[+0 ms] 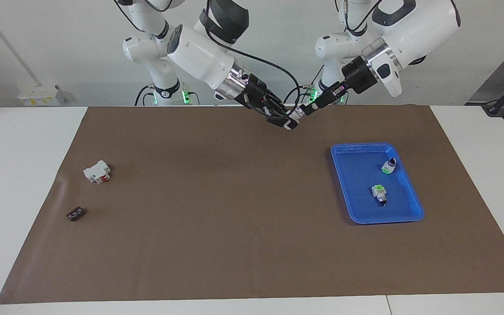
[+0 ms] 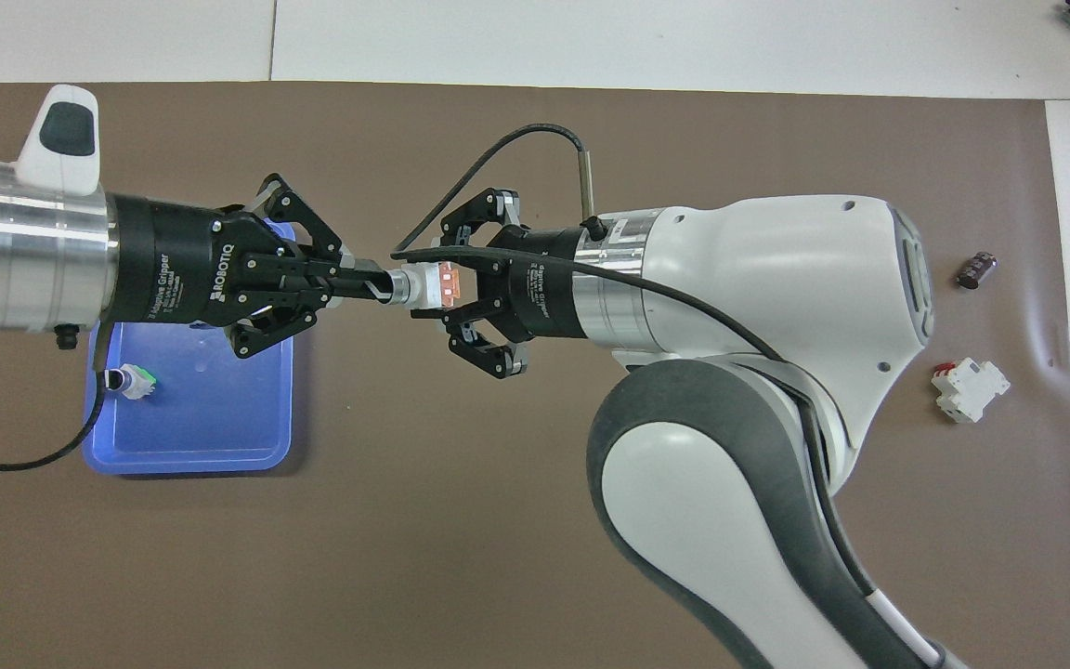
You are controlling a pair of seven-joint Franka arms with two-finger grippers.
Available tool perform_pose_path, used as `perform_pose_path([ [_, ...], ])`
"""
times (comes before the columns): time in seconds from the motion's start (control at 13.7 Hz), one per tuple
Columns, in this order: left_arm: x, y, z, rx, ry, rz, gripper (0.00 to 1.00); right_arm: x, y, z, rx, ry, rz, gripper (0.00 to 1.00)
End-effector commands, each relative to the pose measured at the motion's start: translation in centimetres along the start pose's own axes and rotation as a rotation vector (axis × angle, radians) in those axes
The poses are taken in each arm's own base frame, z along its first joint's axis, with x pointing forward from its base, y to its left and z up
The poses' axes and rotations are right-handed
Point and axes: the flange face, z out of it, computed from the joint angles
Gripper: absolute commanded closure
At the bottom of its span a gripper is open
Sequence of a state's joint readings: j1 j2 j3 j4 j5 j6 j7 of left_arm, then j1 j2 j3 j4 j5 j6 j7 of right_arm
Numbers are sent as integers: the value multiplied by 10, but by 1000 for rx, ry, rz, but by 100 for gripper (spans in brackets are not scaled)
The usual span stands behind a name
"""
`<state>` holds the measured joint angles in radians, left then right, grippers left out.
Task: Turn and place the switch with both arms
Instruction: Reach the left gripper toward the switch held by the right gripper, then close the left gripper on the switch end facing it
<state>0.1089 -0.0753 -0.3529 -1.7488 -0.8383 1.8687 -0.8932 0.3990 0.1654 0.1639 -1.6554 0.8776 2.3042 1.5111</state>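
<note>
- Two grippers meet in the air at the upper middle of the facing view, and both hold one switch (image 2: 424, 286) between them, above the brown mat (image 1: 234, 218).
- Left gripper (image 2: 370, 282) comes from the left of the overhead view; its fingers are closed on the silvery end of the switch.
- Right gripper (image 2: 442, 286) comes from the right of that view; its fingers are closed on the white body, with the orange face turned up.
- Blue tray (image 1: 409, 214) lies at the right of the facing view, with two more switches (image 1: 379, 193) inside, well apart from each other.
- White-and-red block (image 1: 97, 171) lies at the left of the facing view.
- Small black piece (image 1: 75, 214) lies lower in the frame than the block, near the mat edge.
</note>
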Motion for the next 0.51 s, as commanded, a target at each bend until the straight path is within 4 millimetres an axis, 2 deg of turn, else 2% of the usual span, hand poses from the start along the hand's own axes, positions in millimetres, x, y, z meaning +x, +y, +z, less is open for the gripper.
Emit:
perform_pose_path([
  [0.0,-13,-2,7,-14,-4,-2,100,-6,7,-1,-7,9,-26,100],
  [0.29,-21,-1,13,-1,-17,-5,100,-6,7,-1,-5,10,-26,100],
  [0.44,-24,0,16,4,-22,-85,100,-6,7,-1,-5,10,-26,100],
])
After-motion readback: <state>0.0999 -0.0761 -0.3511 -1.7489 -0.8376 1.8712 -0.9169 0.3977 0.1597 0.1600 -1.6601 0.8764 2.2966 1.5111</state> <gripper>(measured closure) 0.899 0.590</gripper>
